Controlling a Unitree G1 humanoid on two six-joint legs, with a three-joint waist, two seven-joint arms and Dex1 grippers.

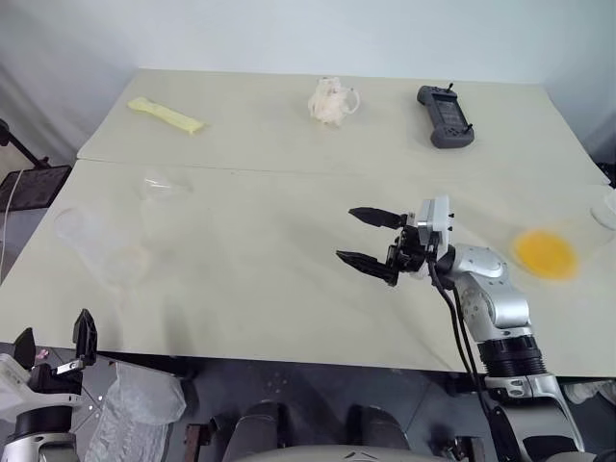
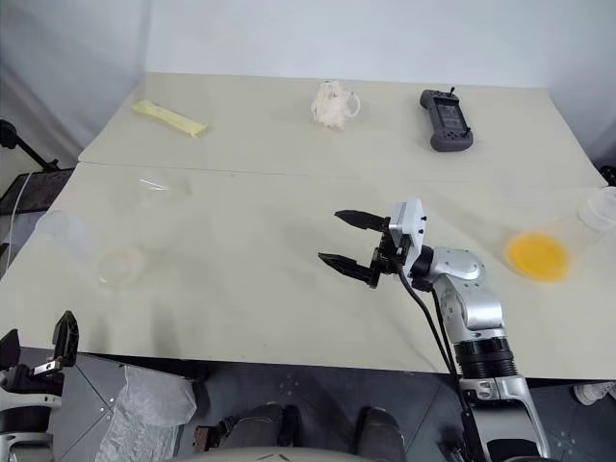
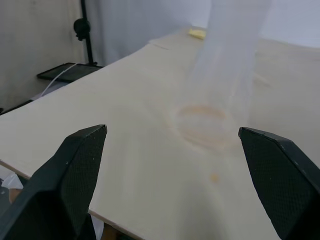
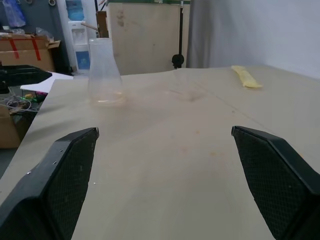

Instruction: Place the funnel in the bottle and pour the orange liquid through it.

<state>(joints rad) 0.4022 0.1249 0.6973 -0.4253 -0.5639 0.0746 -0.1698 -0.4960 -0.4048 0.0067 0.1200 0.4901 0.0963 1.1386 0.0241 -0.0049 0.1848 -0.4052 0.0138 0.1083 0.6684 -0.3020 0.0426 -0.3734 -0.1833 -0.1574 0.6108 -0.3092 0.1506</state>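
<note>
While empty, right claw (image 1: 369,237) well apart from bottle (image 4: 104,75).

Bottle (image 3: 227,65) top cut off by the left wrist view's edge, its glass blurred

Pale table (image 1: 289,269); bottle (image 1: 101,245), funnel (image 1: 166,185), orange liquid (image 1: 545,253), yellow cloth (image 1: 166,115), black controller (image 1: 444,115).
</note>
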